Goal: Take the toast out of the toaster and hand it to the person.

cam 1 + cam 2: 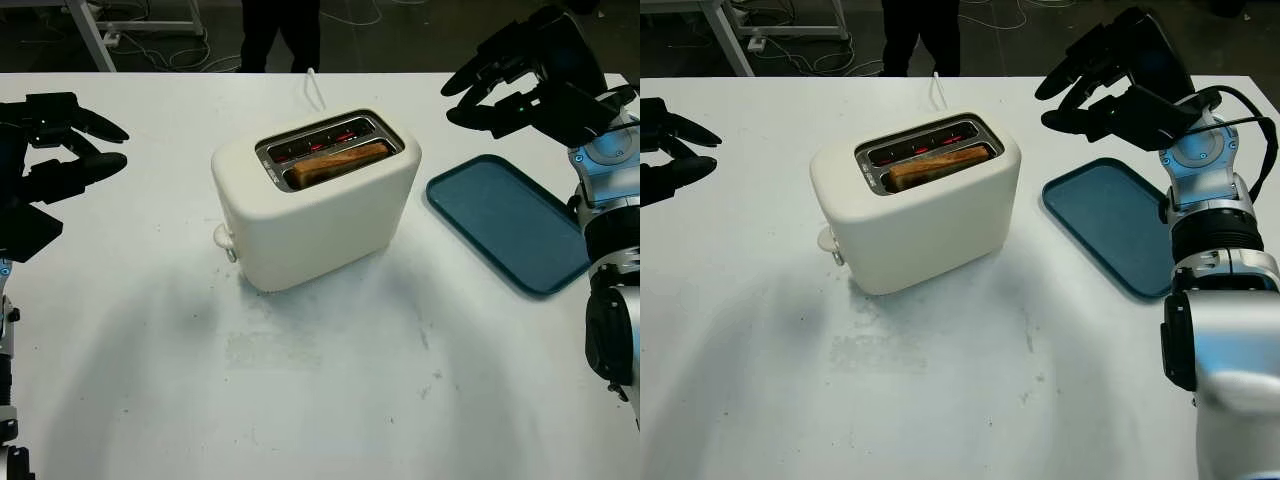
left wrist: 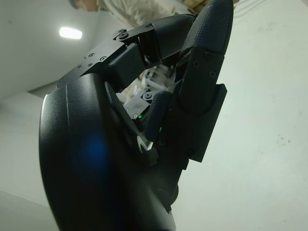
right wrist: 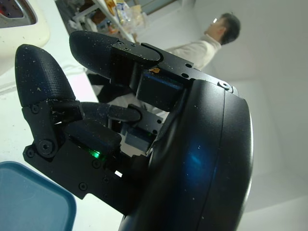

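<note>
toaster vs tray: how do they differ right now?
The toaster is cream, tall and boxy; the tray is blue, flat and shallow. The toaster holds toast in its near slot; the tray holds nothing. The toaster sits mid-table; the tray lies to its right, below the open right hand. Both rest on the white table, apart.

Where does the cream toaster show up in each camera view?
Left eye view: the cream plastic toaster stands mid-table, at picture centre.
Right eye view: left of centre.
Left wrist view: I can't make it out.
Right wrist view: its corner at the top left.
Shared landmark: the blue rectangular tray beside it, also in the right wrist view.
</note>
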### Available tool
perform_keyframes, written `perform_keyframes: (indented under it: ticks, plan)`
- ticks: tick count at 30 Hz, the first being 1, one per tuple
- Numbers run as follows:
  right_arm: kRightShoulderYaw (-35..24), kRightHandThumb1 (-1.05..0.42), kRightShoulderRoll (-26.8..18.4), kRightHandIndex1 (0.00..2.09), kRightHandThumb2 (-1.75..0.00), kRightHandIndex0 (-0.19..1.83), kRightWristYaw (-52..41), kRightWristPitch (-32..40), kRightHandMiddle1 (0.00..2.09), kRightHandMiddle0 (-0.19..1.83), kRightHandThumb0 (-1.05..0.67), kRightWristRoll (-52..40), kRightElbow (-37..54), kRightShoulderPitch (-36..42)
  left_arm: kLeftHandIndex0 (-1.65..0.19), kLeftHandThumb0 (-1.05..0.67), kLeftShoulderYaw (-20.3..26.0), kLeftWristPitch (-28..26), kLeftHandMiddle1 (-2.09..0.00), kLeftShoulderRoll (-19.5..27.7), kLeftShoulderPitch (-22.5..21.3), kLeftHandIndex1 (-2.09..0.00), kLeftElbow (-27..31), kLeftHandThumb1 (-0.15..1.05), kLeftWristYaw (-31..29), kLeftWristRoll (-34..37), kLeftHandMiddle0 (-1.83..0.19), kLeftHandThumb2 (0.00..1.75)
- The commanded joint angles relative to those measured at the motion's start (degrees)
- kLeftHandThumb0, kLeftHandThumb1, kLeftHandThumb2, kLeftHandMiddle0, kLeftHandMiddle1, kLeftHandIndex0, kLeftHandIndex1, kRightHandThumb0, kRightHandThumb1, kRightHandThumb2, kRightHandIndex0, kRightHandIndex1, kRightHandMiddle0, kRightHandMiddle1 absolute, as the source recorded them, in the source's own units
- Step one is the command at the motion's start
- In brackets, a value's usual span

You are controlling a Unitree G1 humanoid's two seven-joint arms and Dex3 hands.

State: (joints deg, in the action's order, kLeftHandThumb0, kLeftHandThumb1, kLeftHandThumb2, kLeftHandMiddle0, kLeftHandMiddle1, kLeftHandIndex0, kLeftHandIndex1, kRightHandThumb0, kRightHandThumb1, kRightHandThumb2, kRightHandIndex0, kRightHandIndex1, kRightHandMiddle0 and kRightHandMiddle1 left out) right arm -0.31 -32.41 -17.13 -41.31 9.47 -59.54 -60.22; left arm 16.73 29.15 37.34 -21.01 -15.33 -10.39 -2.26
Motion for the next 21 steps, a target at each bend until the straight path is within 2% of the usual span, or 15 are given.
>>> perform_keyframes:
  ticks: [1, 21]
  plan:
    - [-0.40, -0.16, -0.23, 0.36, -0.80, 1.57, -0.44, 0.13, 0.13, 1.57, -0.91, -0.82, -0.06, -0.29, -0.99, -0.83, 0.25, 1.18, -0.95, -0.34, -0.24, -0.70, -0.57, 0.90, -0.03, 0.86, -1.09, 0.00]
    - [-0.06, -0.16, -0.22, 0.36, -0.83, 1.57, 0.19, 0.89, 0.15, 1.57, -0.94, -0.07, 1.09, -0.08, -1.00, -0.81, 0.35, 1.33, -0.94, -0.35, 0.01, -0.68, -0.17, 0.89, 0.80, 0.44, -1.12, 0.00]
